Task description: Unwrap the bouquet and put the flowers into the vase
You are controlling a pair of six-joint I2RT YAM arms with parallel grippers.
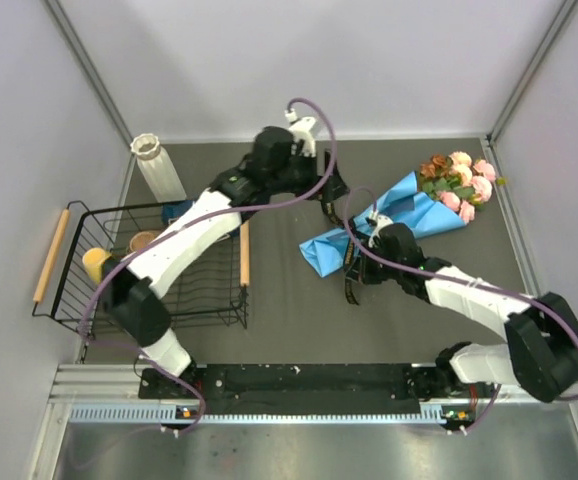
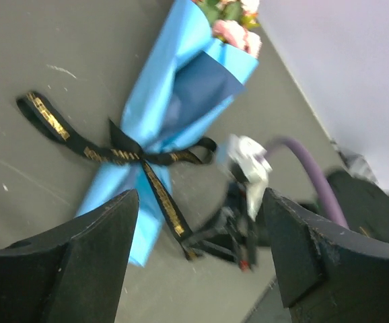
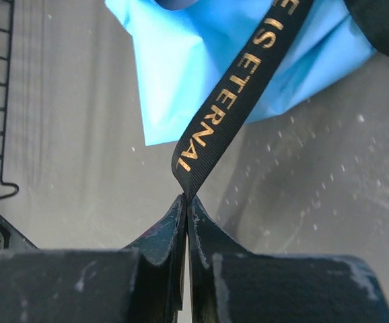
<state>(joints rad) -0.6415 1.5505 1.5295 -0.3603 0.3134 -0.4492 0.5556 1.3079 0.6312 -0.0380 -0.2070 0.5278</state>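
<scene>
1. Reading "IS ETERNAL" in gold capital letters, running lengthwise along the black satin ribbon [image 3: 231, 101] in the right wrist view.
2. Showing a lone gold "E" above those words, with the rest of it cut off at the picture's top edge.
3. Appearing only as blurred, unreadable gold marks on the same ribbon in the left wrist view.

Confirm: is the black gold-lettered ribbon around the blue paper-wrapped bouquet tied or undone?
Tied: the ribbon is knotted tight around the bouquet.
</scene>
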